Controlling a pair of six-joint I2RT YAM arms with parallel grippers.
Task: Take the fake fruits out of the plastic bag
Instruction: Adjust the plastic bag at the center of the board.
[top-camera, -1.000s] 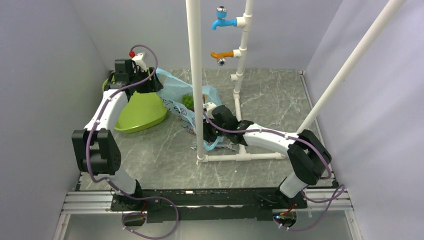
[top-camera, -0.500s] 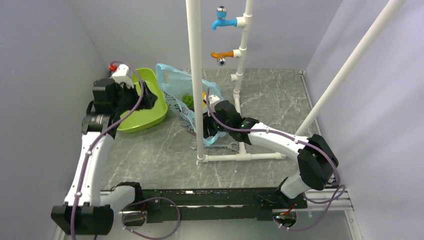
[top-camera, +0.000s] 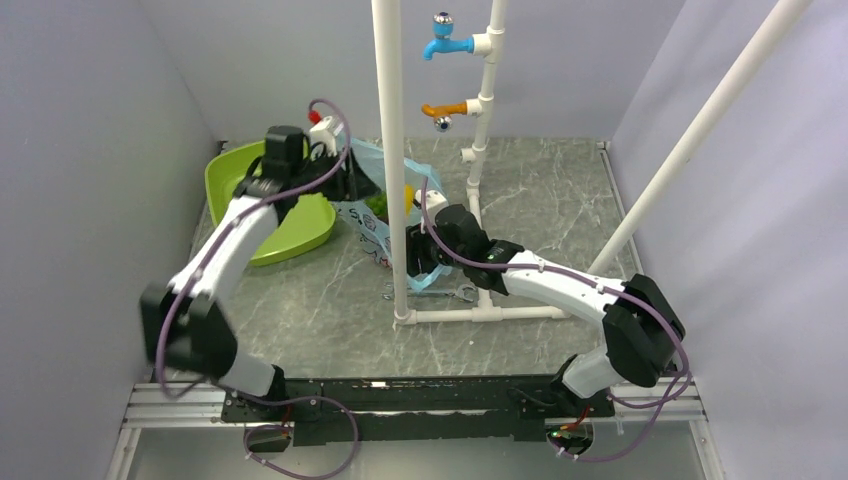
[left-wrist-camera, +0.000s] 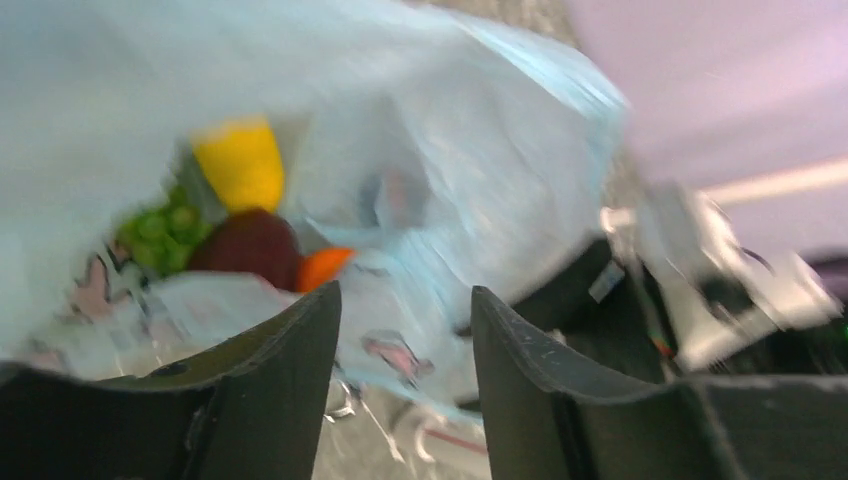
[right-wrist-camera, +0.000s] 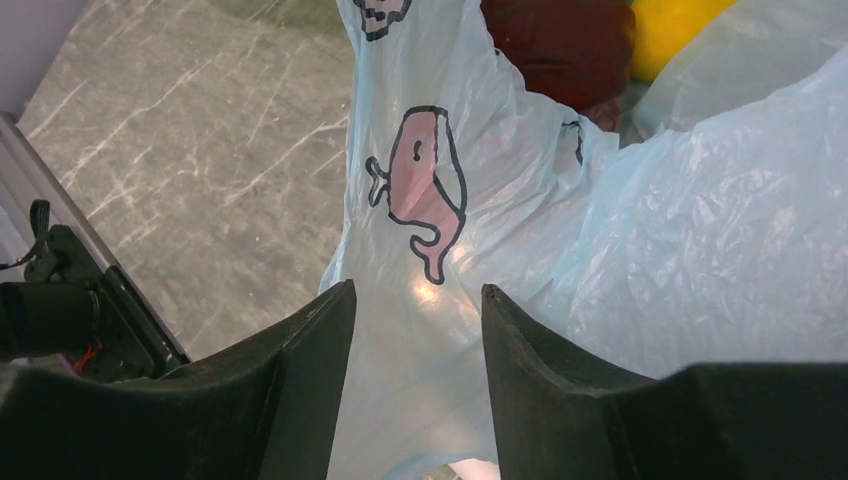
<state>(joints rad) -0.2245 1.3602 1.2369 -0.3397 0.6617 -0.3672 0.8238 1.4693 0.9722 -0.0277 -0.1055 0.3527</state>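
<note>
The plastic bag (top-camera: 372, 212), light blue with a pink whale print (right-wrist-camera: 420, 185), lies at mid-table behind the white post. Its mouth faces my left wrist camera, and inside lie the fake fruits: a yellow one (left-wrist-camera: 240, 165), a green grape bunch (left-wrist-camera: 155, 230), a dark red one (left-wrist-camera: 250, 245) and an orange one (left-wrist-camera: 320, 265). My left gripper (left-wrist-camera: 405, 300) hovers open at the bag's left end, nothing between its fingers. My right gripper (right-wrist-camera: 415, 300) stands open over the bag's near side, loose film lying between the jaws. The dark red fruit (right-wrist-camera: 560, 45) and yellow fruit (right-wrist-camera: 670, 25) show beyond it.
A lime-green tray (top-camera: 232, 172) sits left of the bag, under my left arm. A white pipe frame with an upright post (top-camera: 390, 150) stands in front of the bag, its base rail (top-camera: 480, 314) on the table. Blue (top-camera: 445, 46) and orange (top-camera: 445, 108) taps hang behind.
My left arm swung out left over the tray, then back right to the bag's mouth. The right gripper's jaws have opened and it has risen a little.
</note>
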